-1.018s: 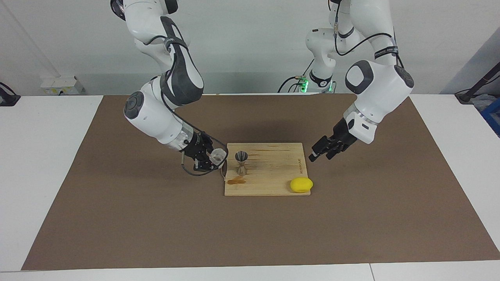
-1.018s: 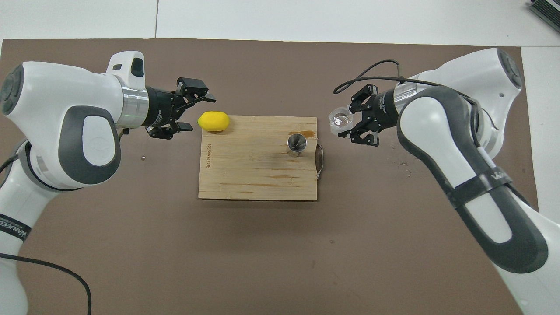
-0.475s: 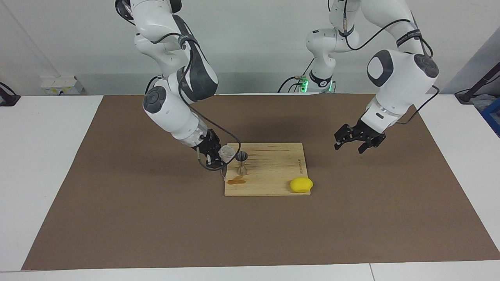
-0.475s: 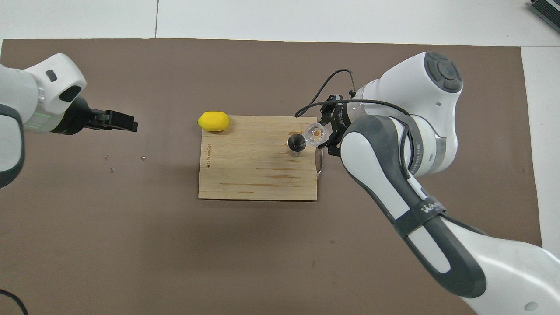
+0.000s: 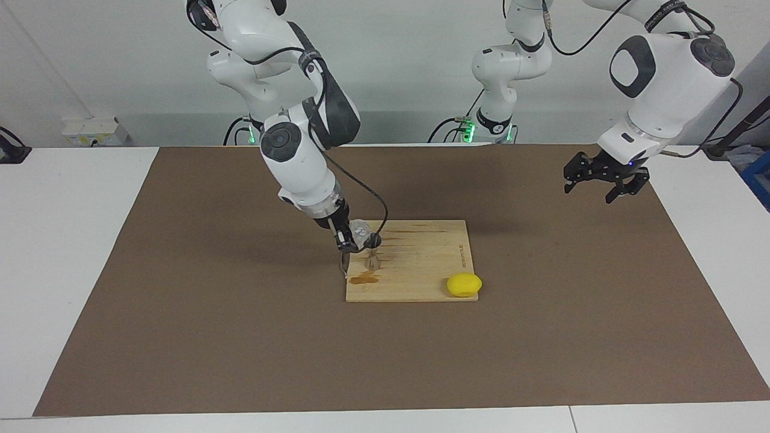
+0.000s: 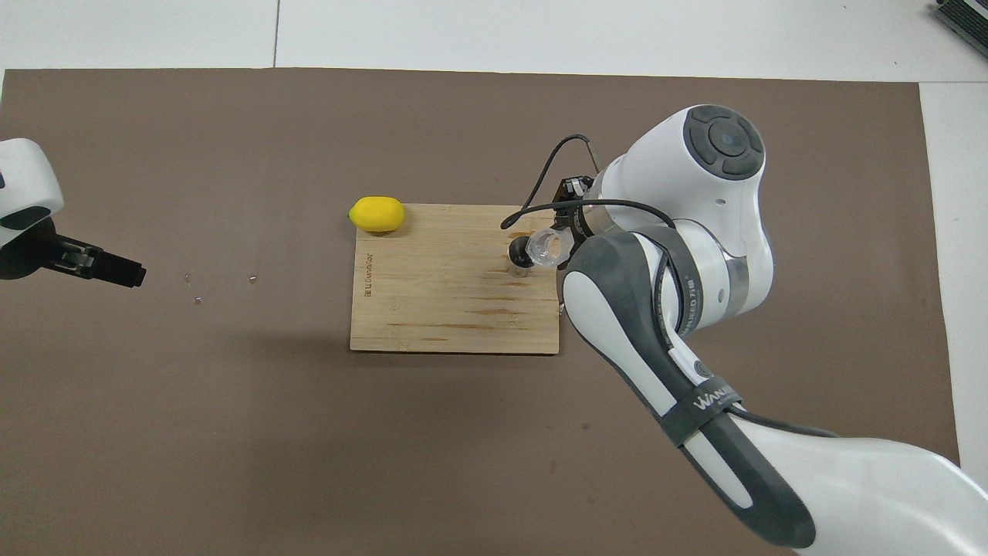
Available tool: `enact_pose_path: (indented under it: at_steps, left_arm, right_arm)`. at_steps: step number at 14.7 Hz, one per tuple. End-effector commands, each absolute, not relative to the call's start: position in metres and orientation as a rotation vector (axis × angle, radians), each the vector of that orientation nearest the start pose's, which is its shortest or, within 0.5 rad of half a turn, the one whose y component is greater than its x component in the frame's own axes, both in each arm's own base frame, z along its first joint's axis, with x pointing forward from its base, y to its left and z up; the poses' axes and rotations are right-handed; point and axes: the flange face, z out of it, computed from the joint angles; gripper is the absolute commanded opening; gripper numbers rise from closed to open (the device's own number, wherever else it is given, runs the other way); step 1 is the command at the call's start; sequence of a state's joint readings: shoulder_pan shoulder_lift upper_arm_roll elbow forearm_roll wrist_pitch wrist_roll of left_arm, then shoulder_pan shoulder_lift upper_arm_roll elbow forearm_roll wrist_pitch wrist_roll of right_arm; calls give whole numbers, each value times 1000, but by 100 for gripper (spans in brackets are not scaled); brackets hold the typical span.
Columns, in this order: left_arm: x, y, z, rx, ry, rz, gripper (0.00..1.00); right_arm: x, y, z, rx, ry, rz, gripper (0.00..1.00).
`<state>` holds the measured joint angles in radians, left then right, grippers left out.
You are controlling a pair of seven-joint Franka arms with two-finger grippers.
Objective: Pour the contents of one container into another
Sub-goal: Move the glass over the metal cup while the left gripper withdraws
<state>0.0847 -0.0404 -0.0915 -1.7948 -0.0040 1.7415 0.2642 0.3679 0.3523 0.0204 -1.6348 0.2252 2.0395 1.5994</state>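
Observation:
A steel hourglass jigger (image 5: pixel 373 254) stands upright on a wooden cutting board (image 5: pixel 421 264) near the board's edge toward the right arm's end; it also shows in the overhead view (image 6: pixel 519 253). My right gripper (image 5: pixel 352 238) is shut on a small clear glass tumbler (image 5: pixel 361 229) and holds it tilted, its mouth right at the jigger's rim. In the overhead view the tumbler (image 6: pixel 547 247) partly overlaps the jigger's top. My left gripper (image 5: pixel 600 183) is open and empty, raised over the brown mat toward the left arm's end; it also shows in the overhead view (image 6: pixel 116 269).
A yellow lemon (image 5: pixel 464 284) lies at the board's corner farther from the robots, toward the left arm's end. A brown wet stain (image 5: pixel 364 278) marks the board beside the jigger. A brown mat (image 5: pixel 240 337) covers the table.
My right gripper has carried the tumbler from beside the board to the jigger's rim and tipped it. My left gripper has drawn back from the lemon and risen toward its own end.

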Motion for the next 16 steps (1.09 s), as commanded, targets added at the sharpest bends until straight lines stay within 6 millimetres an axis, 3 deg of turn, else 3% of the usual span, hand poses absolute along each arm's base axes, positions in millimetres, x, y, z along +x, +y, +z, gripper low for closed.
enact_pose_path:
  at_steps: [1,4,5,10,15,16]
  left_arm:
    - [545,-30,579,-3098,293,-10,100]
    - [541,-44,611,-3109,324,8,100]
    - [540,-37,619,-3118,307,-2,100]
    - [533,-19,613,-3121,247,20,100]
    - [522,-26,654,-3138,255,101,100]
    - [520,-26,653,-3170,224,108,100]
  right_arm:
    - [610,277,424,-2428,1815,111,13]
    - [608,283,424,-2449,1827,61,13]
    - [607,284,424,-2454,1824,56,12]
    - [606,287,424,-2490,1826,-27,11]
    - [609,294,431,-2501,1819,-107,11]
    - [608,296,431,-2511,1813,-128,11]
